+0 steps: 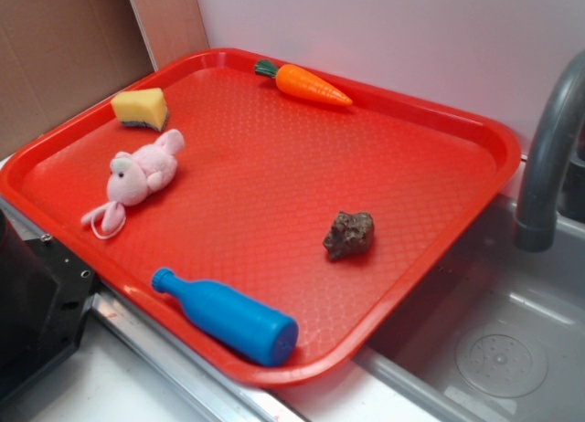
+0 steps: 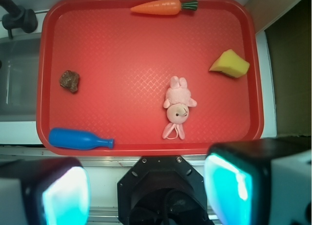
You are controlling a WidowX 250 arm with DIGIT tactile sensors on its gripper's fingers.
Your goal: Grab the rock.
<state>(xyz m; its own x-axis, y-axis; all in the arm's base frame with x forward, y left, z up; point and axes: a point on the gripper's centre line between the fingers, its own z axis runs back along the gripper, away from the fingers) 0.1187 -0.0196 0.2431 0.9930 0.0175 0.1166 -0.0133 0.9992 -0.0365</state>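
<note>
The rock (image 2: 70, 81) lies free on the red tray (image 2: 146, 49), near its sink-side edge, above the blue bottle (image 2: 80, 139). Gripper (image 2: 146, 191) high over the worktop edge, jaws apart — approach not begun. Next move, in my judgement: travel across and descend over the rock.

The pincer (image 2: 146, 191) hangs high, looking straight down. Its two fingers (image 2: 229, 186) stand wide apart at the bottom of the wrist view, holding nothing.
</note>
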